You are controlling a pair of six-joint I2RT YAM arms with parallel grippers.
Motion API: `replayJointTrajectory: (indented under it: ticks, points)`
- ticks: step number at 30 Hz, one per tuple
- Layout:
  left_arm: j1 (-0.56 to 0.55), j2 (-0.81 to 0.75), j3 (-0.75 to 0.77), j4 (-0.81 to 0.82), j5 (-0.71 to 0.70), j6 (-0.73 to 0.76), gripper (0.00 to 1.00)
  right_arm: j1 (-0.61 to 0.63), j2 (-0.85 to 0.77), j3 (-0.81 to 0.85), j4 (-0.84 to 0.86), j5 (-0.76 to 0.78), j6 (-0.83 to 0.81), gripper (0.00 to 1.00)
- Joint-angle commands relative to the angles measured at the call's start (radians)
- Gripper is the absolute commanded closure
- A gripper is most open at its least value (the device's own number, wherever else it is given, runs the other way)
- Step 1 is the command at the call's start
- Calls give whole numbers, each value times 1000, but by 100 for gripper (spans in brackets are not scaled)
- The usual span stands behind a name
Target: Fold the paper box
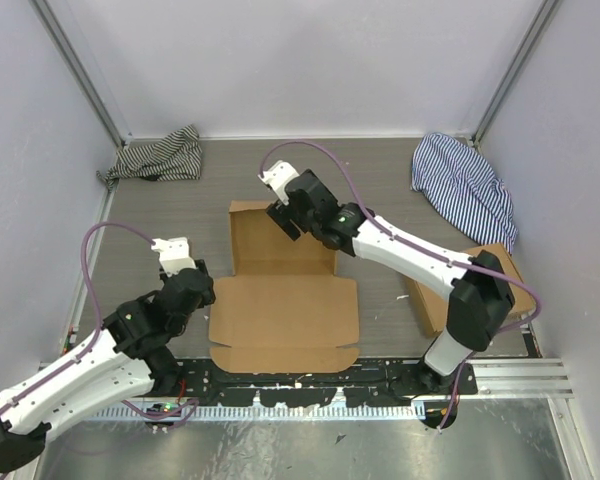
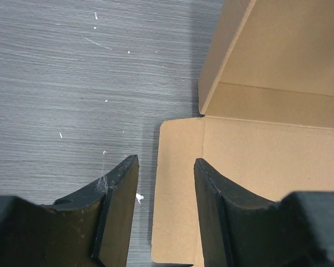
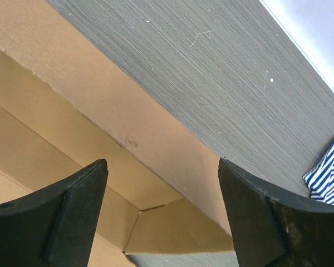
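The paper box lies mid-table, its near panel flat and its far part standing up as low walls. My left gripper hovers open at the flat panel's left edge. In the left wrist view the left gripper has that panel's side flap lying below the gap, not pinched. My right gripper is over the middle of the box's far wall. In the right wrist view the right gripper is wide open astride a wall and its folded corner tab.
A grey striped cloth lies at the back left and a blue striped cloth at the back right, its edge showing in the right wrist view. A stack of flat cardboard sits under the right arm.
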Motion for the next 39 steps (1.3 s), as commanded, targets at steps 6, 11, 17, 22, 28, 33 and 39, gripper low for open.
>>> replayJointTrajectory:
  ticks: [6, 11, 17, 22, 28, 33, 39]
  points:
    - [-3, -16, -9, 29, -5, -8, 48, 4, 162, 143, 85, 64, -48, 37]
    - [-3, -28, -14, 29, -4, -11, 48, 1, 245, 206, 65, 217, -17, 74]
    - [-2, -48, -19, 28, -7, -14, 48, -111, 246, 257, -59, 203, 198, 83]
    - [-2, -54, -21, 29, -9, -15, 48, -317, 213, 210, -197, -63, 437, 82]
    - [-2, -45, -20, 31, -10, -13, 48, -424, 58, -109, -68, -323, 640, 74]
    - [-4, -28, -13, 29, -12, -13, 48, -411, -126, -381, 98, -624, 846, 41]
    - [-3, -20, -16, 35, -15, -13, 48, -265, -315, -404, 173, -872, 882, 16]
